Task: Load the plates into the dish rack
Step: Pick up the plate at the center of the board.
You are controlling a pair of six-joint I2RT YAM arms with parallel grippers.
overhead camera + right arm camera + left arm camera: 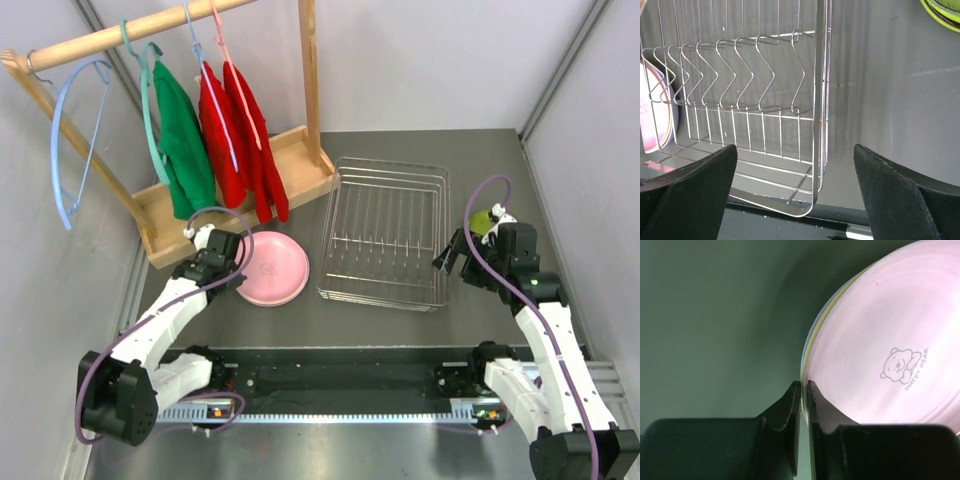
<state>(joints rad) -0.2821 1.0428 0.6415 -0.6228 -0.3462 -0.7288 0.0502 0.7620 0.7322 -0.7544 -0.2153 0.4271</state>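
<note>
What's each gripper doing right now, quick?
Left gripper: closed, pinching the rim of the pink plate.
Right gripper: wide open, holding nothing, by the dish rack.

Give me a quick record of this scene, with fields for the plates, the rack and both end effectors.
pink plate: top of a stack on the table, left of the dish rack
dish rack: no plates in it
left end effector: shut on the pink plate's left rim
right end effector: open, holding nothing, by the rack's right side
lime green plate: on the table, right of the rack
task progress: no plate loaded yet
</note>
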